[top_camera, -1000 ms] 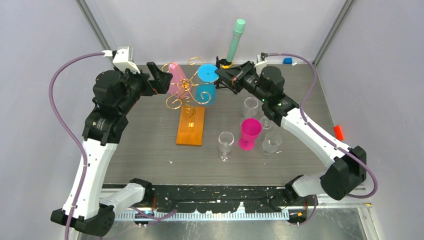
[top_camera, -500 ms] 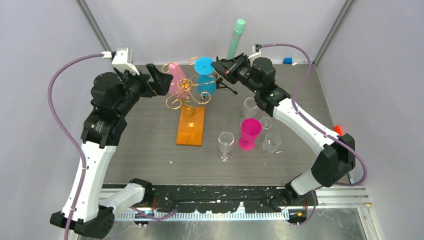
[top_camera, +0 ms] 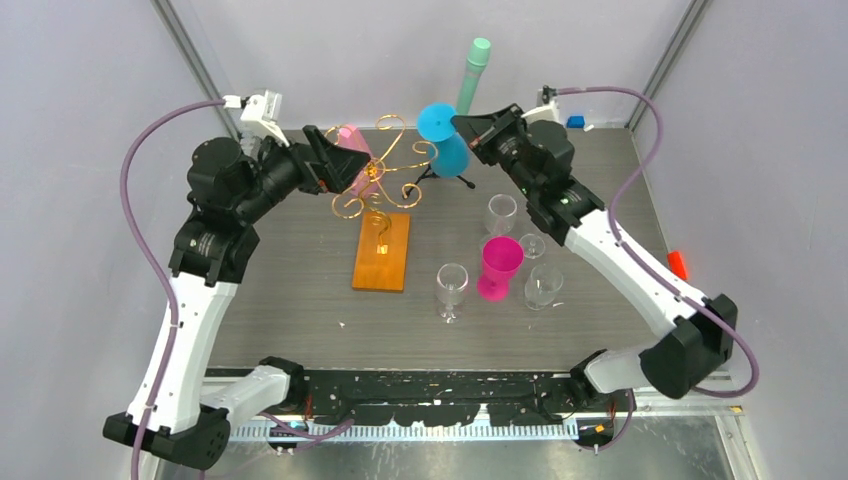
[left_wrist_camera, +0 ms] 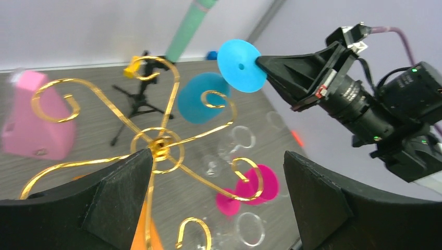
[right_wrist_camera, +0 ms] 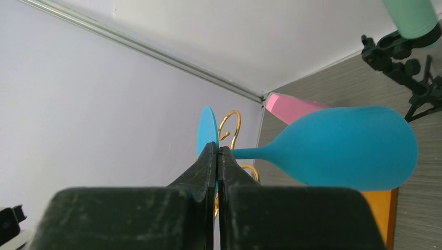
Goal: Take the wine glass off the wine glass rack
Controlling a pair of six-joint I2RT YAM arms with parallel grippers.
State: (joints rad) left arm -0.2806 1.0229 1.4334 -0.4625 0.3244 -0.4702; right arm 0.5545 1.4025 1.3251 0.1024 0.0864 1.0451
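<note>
The wine glass rack's gold wire scrolls (top_camera: 385, 175) rise from an orange-brown wooden base (top_camera: 382, 250). My right gripper (top_camera: 466, 126) is shut on the foot disc of a blue wine glass (top_camera: 450, 150) and holds it tilted, up and to the right of the scrolls. In the right wrist view my gripper (right_wrist_camera: 217, 148) pinches the disc, with the blue bowl (right_wrist_camera: 344, 148) to the right. A pink tapered block stands behind the rack's left side. My left gripper (top_camera: 330, 160) is open and empty beside the scrolls (left_wrist_camera: 159, 148).
A mint-green cylinder on a black tripod (top_camera: 472, 75) stands behind the rack. Four clear glasses (top_camera: 452, 285) (top_camera: 502, 213) (top_camera: 543, 285) and a magenta glass (top_camera: 498, 265) stand right of the base. A small orange-red object (top_camera: 678, 265) lies at the right edge.
My right gripper has carried the blue glass up and to the right, away from the rack's scroll arm. My left gripper has shifted slightly right toward the rack.
</note>
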